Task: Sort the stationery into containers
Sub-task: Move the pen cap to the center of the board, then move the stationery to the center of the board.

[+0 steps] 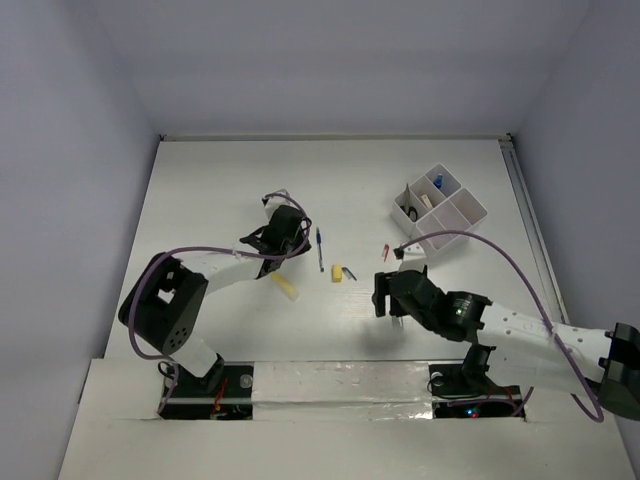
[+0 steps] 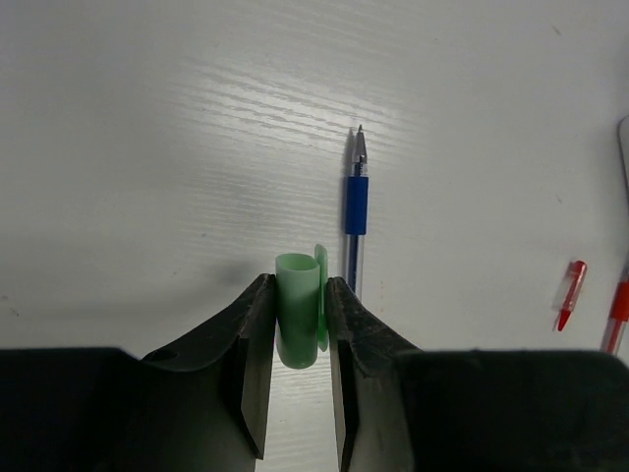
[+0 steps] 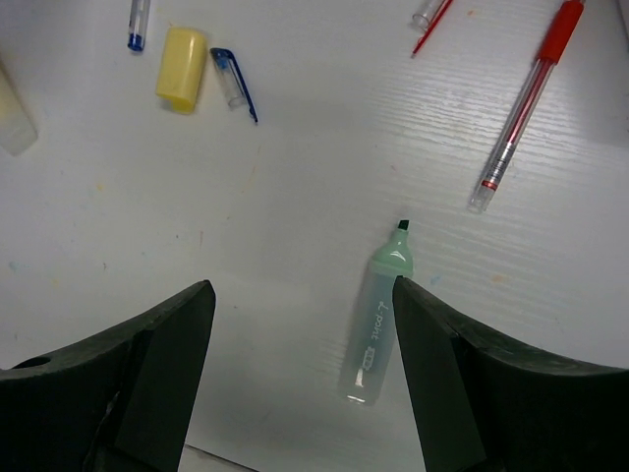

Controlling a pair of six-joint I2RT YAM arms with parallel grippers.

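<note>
My left gripper [image 1: 285, 238] is shut on a green marker cap [image 2: 298, 315], which stands upright between the jaws just above the table. A blue pen [image 2: 356, 211] lies right beside it and also shows in the top view [image 1: 319, 248]. My right gripper [image 3: 302, 290] is open and empty, low over the table. The uncapped green marker [image 3: 378, 324] lies flat close to its right finger [image 3: 442, 354]. A yellow cap [image 3: 182, 82], a blue cap [image 3: 234, 82] and a red pen [image 3: 521, 118] lie beyond. The white organizer tray [image 1: 465, 205] stands at the back right.
A pale yellow stick [image 1: 287, 287] lies near the left gripper. A loose red cap [image 1: 385, 252] lies before the tray. The tray holds a few small items, one of them blue [image 1: 438, 182]. Grey walls close off the table's sides and back.
</note>
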